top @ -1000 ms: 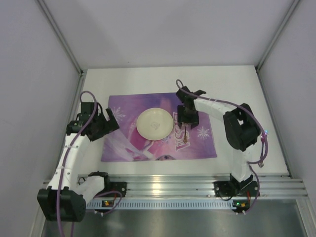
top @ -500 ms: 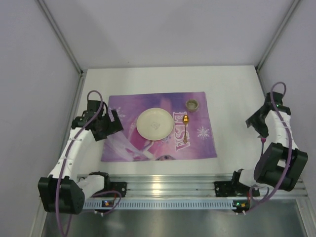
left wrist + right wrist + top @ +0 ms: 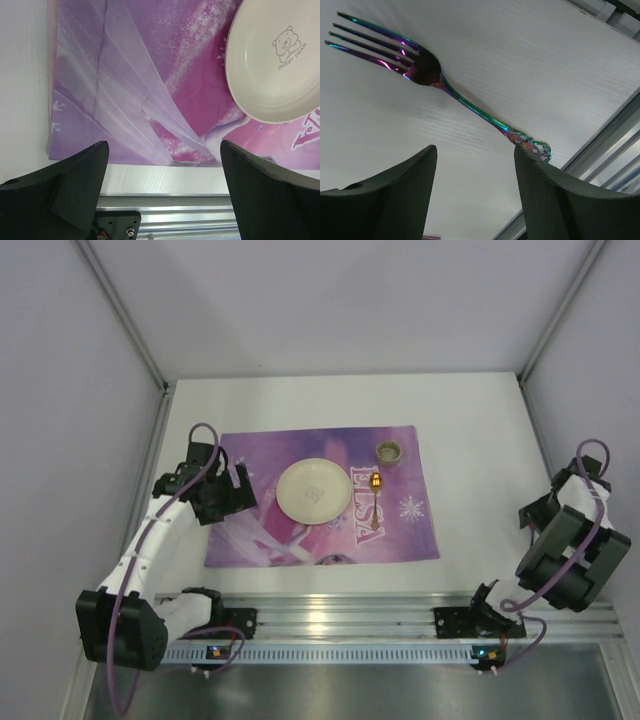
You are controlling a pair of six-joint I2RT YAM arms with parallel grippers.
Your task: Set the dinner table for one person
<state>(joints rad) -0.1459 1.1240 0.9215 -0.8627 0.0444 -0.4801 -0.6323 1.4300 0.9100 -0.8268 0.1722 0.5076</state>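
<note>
The white table (image 3: 300, 400) lies between grey walls (image 3: 60, 390), rail (image 3: 340, 615) at 6 o'clock. Left claw (image 3: 162, 150) gapes wide, empty, over the mat (image 3: 150, 75) at 9 o'clock. Right claw (image 3: 475, 165), parted and empty, hovers above a fork (image 3: 470, 105) at 3 o'clock.

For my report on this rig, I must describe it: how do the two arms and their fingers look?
The left arm and the right arm both have white tube-like links and bulky black joint housings. A purple cable loops along each. The fingers are broad, matte black wedges without visible markings.
</note>
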